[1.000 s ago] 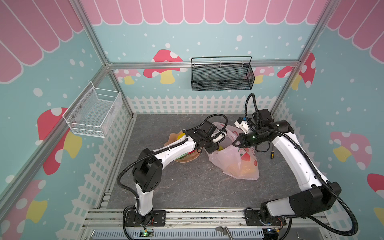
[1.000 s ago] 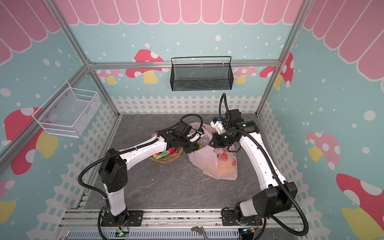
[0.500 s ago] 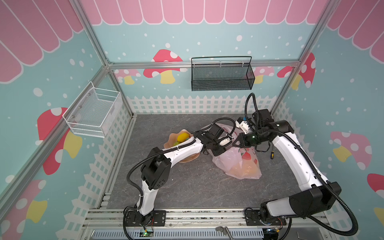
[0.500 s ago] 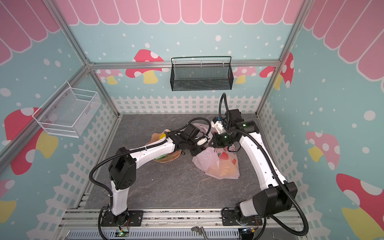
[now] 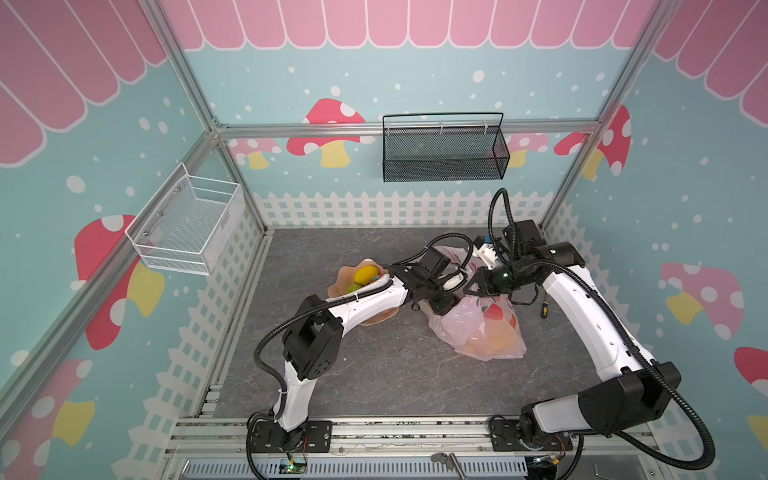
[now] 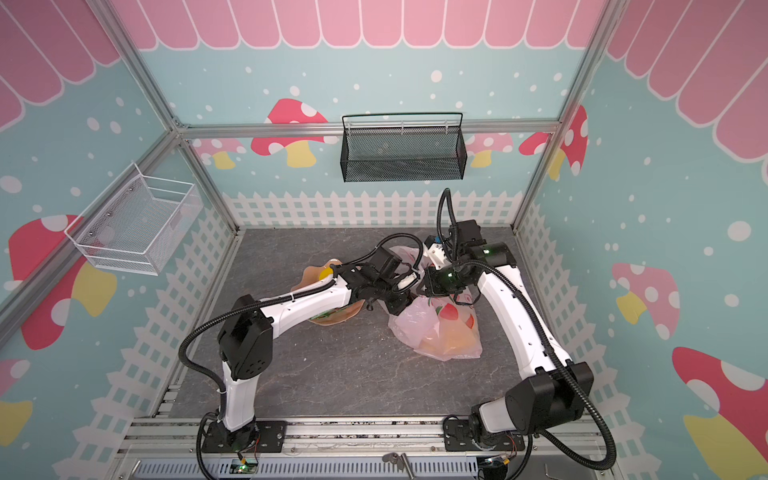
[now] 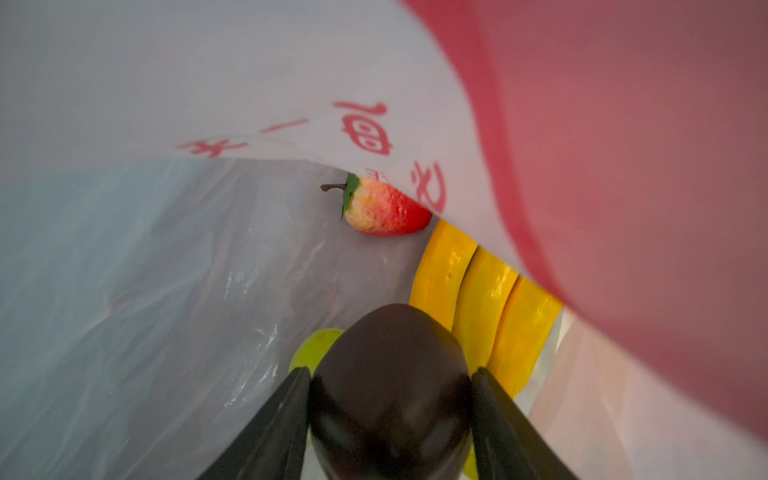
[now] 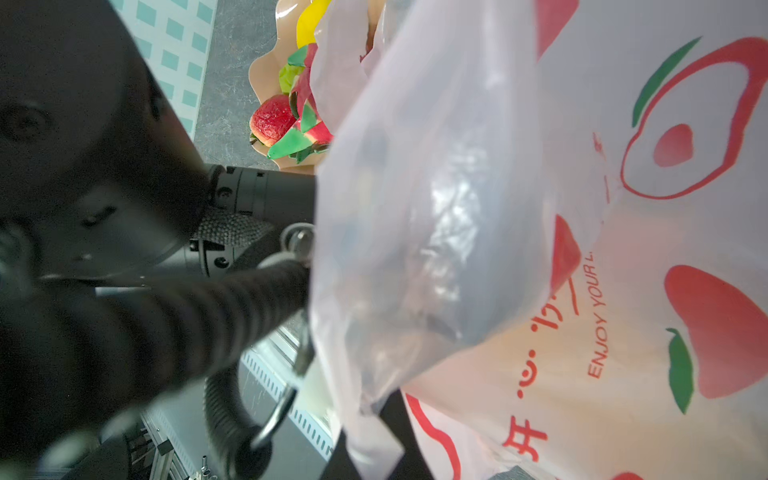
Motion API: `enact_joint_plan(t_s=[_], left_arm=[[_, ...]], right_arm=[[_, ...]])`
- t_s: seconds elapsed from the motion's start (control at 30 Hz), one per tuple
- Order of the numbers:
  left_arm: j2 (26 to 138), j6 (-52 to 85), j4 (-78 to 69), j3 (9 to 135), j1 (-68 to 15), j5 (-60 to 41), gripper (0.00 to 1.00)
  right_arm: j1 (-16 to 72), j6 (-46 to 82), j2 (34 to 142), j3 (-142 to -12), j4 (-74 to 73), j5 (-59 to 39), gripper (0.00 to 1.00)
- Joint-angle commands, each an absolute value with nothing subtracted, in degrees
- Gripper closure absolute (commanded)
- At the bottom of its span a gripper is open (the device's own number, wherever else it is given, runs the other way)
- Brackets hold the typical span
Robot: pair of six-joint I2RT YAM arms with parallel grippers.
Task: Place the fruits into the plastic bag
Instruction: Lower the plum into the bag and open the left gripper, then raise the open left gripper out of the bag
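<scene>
Sagging see-thru pink bag (image 5: 486, 332) w/ fruits (image 7: 465, 291)

Entry: translucent pale-pink plastic bag (image 8: 540, 249), red apple prints, green leaves, red lettering. It fills most of my view, its film pinched between the closed black jaws of my right gripper (image 8: 368, 451).

Behind its edge: tan wavy-edged dish (image 8: 266, 70) on grey marbled tabletop (image 8: 232, 83), holding red strawberry (image 8: 272, 122), red dragon fruit with green tips (image 8: 309, 124), yellow fruit (image 8: 311, 20).

Alongside: blurred black arm with ribbed cable (image 8: 166, 324), meeting the bag.

The bag's film hides the dark brown fruit (image 7: 390, 399) and left tool (image 7: 390, 376).
</scene>
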State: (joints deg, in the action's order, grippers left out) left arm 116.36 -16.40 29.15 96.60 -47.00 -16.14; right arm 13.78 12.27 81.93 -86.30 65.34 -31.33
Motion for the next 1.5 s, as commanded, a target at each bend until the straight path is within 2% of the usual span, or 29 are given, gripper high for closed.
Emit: enact_joint_plan(t_s=[0.0,0.07,0.27,0.73,1.17,1.3,1.47], left_arm=[[115.5,-13.5,25.6,94.9,-47.0,-16.9,0.34],[114.5,-11.9,24.4,94.0,-46.6,-16.1,0.28],[110.4,-8.0,21.4,91.0,-44.9,-17.1,0.21],[101.4,-3.7,20.0,85.4,-40.8,-16.2,0.19],[88.4,-0.2,19.3,75.3,-39.1,-9.7,0.19],[84.8,0.5,20.6,73.0,-38.1,-3.5,0.19],[81.5,3.4,22.6,70.6,-32.5,3.0,0.10]], right_arm=[[14.3,12.0,81.8,-85.9,64.9,-32.4,1.00],[14.3,12.0,81.9,-86.0,64.8,-32.4,1.00],[14.3,11.8,82.0,-86.0,64.9,-32.3,1.00],[14.3,11.3,82.5,-86.2,64.9,-32.1,1.00],[14.3,11.0,83.4,-86.8,64.7,-31.6,1.00],[14.3,10.9,83.6,-87.1,64.8,-31.4,1.00],[14.3,10.8,83.9,-87.4,64.6,-31.5,1.00]])
